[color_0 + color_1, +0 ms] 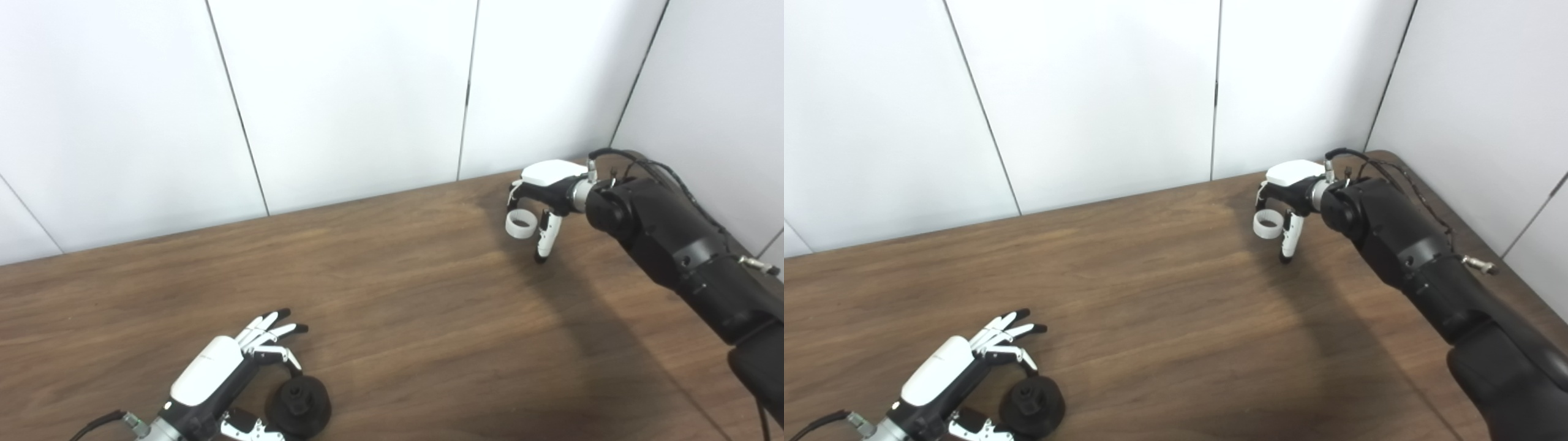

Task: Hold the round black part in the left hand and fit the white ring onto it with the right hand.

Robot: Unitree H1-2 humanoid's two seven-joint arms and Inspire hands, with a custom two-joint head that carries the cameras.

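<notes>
In the left eye view we see the left hand [229, 373] low on the table [392, 306], fingers spread, its thumb and one finger open around the black part [301, 405] that rests on the wood. The right hand [539, 202] hangs far off near the back wall, open around the white ring [520, 224].

In the right eye view we find the same: ring resting on the table, black part well apart from it.

Lab: bare white panels [343, 92], wooden table [398, 294].
</notes>
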